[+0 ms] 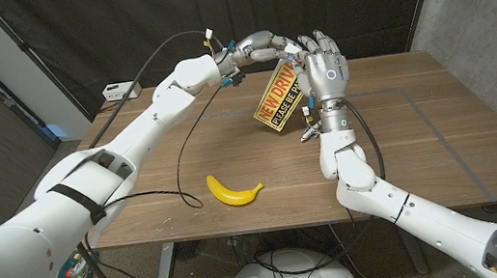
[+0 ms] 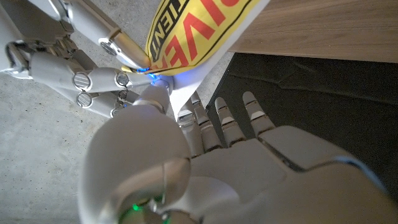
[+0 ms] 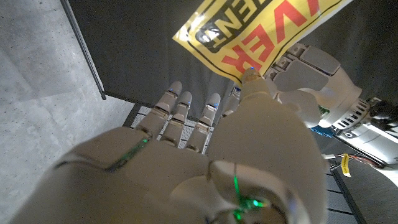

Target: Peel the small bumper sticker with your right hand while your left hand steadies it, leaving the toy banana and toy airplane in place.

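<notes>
Dark curtain backs a wooden worktop with plank grain, grey concrete wall at the side. Both hands are raised above the worktop's far middle, meeting at the bumper sticker. Left hand reaches in from the sticker's upper left, metal fingers curled narrow and pinching the sticker's top edge. Right hand stands upright just right of the sticker, palm side toward it, fingers mostly extended upward while the thumb side grips the sticker's right edge; in the right wrist view the thumb tip presses on the yellow face. Sticker is a flat yellow rectangle with black and red lettering and a white backing, tilted, held off the worktop between the two hands. In the left wrist view the white backing curls away below the yellow face. Toy banana, smooth yellow plastic, curved, lies on the worktop well in front of the sticker, toward the left arm. Grey power strip sits at the worktop's far left corner, well left of the sticker.
</notes>
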Controlling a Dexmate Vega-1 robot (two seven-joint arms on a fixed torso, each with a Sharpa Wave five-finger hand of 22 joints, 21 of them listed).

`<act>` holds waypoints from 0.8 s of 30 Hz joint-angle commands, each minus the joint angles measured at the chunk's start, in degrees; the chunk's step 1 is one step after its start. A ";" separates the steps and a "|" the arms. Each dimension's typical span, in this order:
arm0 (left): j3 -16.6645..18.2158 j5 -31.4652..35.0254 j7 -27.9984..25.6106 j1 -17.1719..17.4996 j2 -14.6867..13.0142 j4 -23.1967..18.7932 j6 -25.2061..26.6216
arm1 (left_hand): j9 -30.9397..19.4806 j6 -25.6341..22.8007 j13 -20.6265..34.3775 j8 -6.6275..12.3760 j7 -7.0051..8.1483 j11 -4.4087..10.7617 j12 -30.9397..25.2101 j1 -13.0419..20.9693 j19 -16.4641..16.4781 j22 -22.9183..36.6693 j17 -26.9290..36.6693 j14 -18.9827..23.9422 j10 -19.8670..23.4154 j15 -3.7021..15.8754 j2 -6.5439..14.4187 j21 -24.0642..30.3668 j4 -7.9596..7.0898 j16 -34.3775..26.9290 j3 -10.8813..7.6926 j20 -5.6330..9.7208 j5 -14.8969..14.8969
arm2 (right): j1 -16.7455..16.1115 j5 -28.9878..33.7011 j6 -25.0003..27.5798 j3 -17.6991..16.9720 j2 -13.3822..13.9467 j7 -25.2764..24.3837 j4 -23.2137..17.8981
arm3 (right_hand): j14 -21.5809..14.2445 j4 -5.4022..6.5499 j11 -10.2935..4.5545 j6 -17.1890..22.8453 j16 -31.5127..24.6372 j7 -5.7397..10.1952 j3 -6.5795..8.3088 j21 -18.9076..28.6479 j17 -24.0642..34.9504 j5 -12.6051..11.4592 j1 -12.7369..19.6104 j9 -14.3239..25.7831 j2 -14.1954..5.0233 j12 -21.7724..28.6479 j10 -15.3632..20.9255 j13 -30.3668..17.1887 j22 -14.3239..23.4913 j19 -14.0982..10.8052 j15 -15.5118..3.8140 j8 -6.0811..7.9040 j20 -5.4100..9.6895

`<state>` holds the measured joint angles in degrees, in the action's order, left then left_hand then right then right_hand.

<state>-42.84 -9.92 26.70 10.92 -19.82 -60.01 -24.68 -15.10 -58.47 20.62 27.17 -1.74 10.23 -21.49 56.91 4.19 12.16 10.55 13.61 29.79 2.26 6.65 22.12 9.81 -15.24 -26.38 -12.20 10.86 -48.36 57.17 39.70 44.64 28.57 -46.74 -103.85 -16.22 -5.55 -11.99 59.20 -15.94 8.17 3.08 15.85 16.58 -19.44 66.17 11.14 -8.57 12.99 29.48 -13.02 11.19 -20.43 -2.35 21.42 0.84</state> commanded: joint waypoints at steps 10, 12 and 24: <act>3.44 -4.49 -8.73 4.40 2.45 -1.64 5.22 | -0.94 -1.13 0.47 0.73 -1.45 -0.02 -0.22 1.44 0.35 0.17 0.13 0.83 1.37 1.56 0.35 0.75 -0.05 0.00 0.38 0.03 0.39 | -2.24 -1.50 -0.95 -1.14 0.66 -0.44 -1.15 | 0.21 -0.54 0.05 1.88 -0.50 -1.59 0.44 0.00 0.37 0.35 0.91 0.72 -1.00 0.20 0.53 -0.09 0.12 0.26 -9.87 0.51 1.43; 3.63 -4.87 -9.45 4.65 2.69 -1.62 5.80 | -0.93 -1.33 0.52 0.75 -1.67 0.00 -0.24 1.59 0.44 0.16 0.12 0.95 1.53 1.67 0.34 0.80 0.01 -0.01 0.40 0.04 0.41 | -2.44 -1.61 -0.66 -1.18 0.66 -0.04 -1.28 | 0.48 -0.61 0.07 1.88 -0.42 -1.62 0.43 -0.07 0.37 0.38 1.02 0.74 -0.92 0.13 0.45 -0.08 0.13 0.45 -9.91 0.48 1.64; 4.10 -4.90 -12.29 5.75 1.82 -3.89 7.34 | -1.09 -1.74 0.90 0.60 -2.28 0.27 -0.29 2.47 1.15 0.14 0.09 1.38 2.30 2.22 0.36 1.18 0.15 0.00 0.60 0.46 0.58 | -3.35 -2.49 0.32 -1.61 0.36 -0.14 -1.33 | 1.76 -0.69 0.01 2.37 -0.17 -1.77 0.37 -0.28 0.54 0.57 1.46 0.86 -0.85 -0.30 -0.09 -0.06 0.14 1.11 -9.96 0.42 2.38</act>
<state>-39.44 -14.45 17.62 15.42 -17.61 -62.16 -19.04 -15.88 -58.85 21.26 27.17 -2.61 9.63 -21.50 57.97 4.91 12.16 10.54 14.47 30.83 2.05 6.34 22.99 9.73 -15.24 -25.82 -11.86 10.84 -50.79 55.41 39.04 43.47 29.08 -47.16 -104.90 -14.64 -5.78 -11.91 59.15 -16.37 8.11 3.31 15.86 16.91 -19.00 66.81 11.16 -9.24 12.99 29.55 -13.02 11.20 -19.57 -2.25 21.53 2.51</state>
